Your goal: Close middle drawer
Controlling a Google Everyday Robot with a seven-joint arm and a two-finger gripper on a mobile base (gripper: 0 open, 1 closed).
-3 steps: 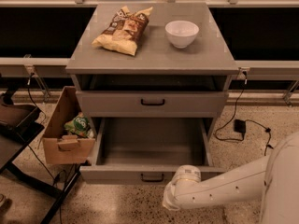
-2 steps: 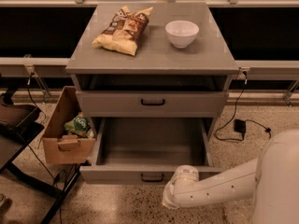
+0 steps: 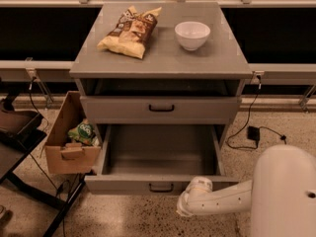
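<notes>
While wide open, middle drawer (image 3: 159, 153) grey inside | gripper (image 3: 192, 195) beside its front

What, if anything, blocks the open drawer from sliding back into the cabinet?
Nothing visible does. The middle drawer holds nothing inside, and the gripper sits low by its front, right of the handle.

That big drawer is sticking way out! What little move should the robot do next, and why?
Probably a short push straight toward the grey cabinet. The wide grey middle drawer stands pulled far out, and nothing inside it looks likely to block it. The gripper, at the end of the white arm, sits low against the drawer's front, just right of the small black bar handle, so pressing forward should slide it in.
</notes>
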